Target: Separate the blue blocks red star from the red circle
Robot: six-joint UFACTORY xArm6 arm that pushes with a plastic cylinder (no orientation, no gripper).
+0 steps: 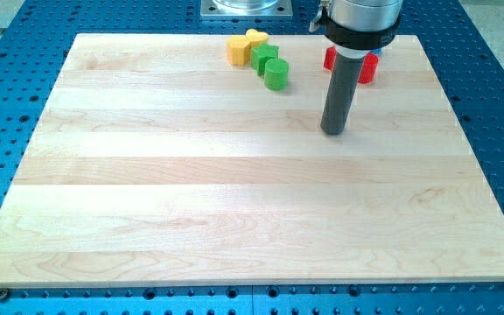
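My arm comes in from the top edge of the frame, right of centre, where its silver-grey wrist housing ends in a black collar. From that collar the dark rod hangs straight down, upright. My tip [334, 131] sits in the upper right part of the frame, its end down at the surface.
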